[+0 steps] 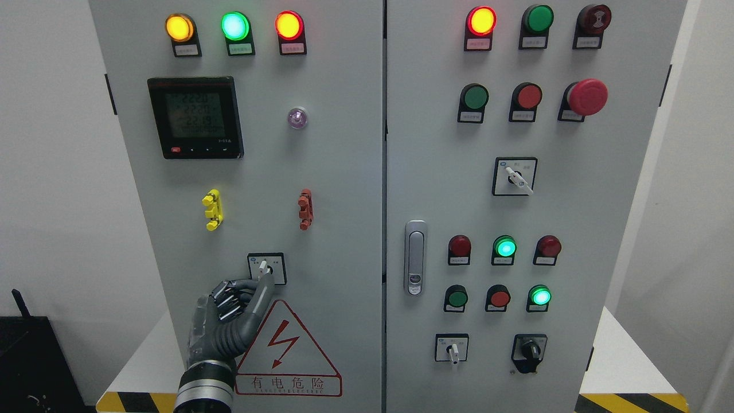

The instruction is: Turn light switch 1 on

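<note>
The rotary switch [265,268] sits low on the left door of the grey cabinet [344,172], just above the red warning triangle [287,350] and below the yellow clip [213,209] and the red clip [305,209]. Its small white lever stands nearly upright, long axis close to vertical, the upper tip leaning slightly to the left.

The left hand [232,312] comes up from the bottom edge, left of the middle, with its back toward the camera. Its fingers [229,298] are curled in toward the palm, while one digit stretches up and to the right, its tip reaching the lower edge of the switch plate beside the lever. Whether that tip is on the lever itself or only the plate cannot be told.

Higher on the same door are a digital meter [195,117] and three lit lamps [235,26].
</note>
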